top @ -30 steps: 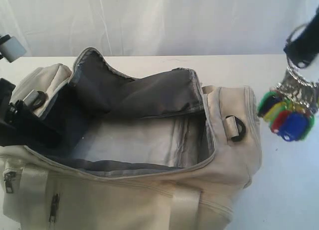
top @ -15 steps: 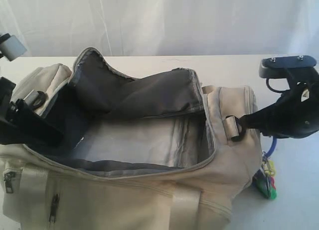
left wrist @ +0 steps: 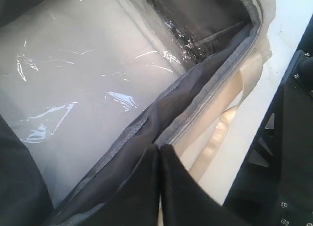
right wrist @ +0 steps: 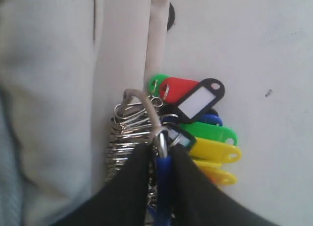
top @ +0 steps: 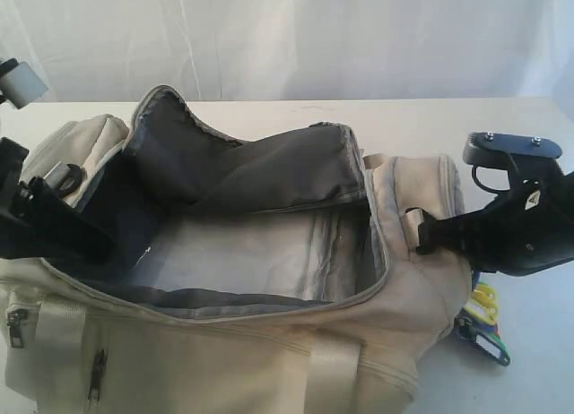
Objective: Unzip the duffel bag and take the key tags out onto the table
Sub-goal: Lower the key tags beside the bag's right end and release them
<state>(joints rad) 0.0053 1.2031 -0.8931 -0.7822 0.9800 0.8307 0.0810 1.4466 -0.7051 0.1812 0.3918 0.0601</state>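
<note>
The cream duffel bag (top: 224, 351) lies unzipped on the white table (top: 529, 360), its grey lining flap folded back and its inside bare. My right gripper (right wrist: 163, 152) is shut on the blue loop (right wrist: 163, 179) of the key tags (right wrist: 208, 138). The coloured tags (top: 484, 329) rest on the table against the bag's right end, below the right gripper (top: 478, 280). My left gripper (left wrist: 159, 148) is shut, its tips at the grey zipper edge (left wrist: 195, 89) of the bag. In the exterior view the left gripper (top: 99, 242) sits inside the bag's left end.
A pale webbing strap (left wrist: 215, 138) lies along the table beside the bag. A black D-ring (top: 423, 235) sits on the bag's right end near the right arm. Glossy clear plastic (left wrist: 73, 89) covers the bag's floor. A white curtain backs the table.
The right gripper has come down from high at the right with the key tags, which now lie on the table by the bag's right end. The left arm has not moved.
</note>
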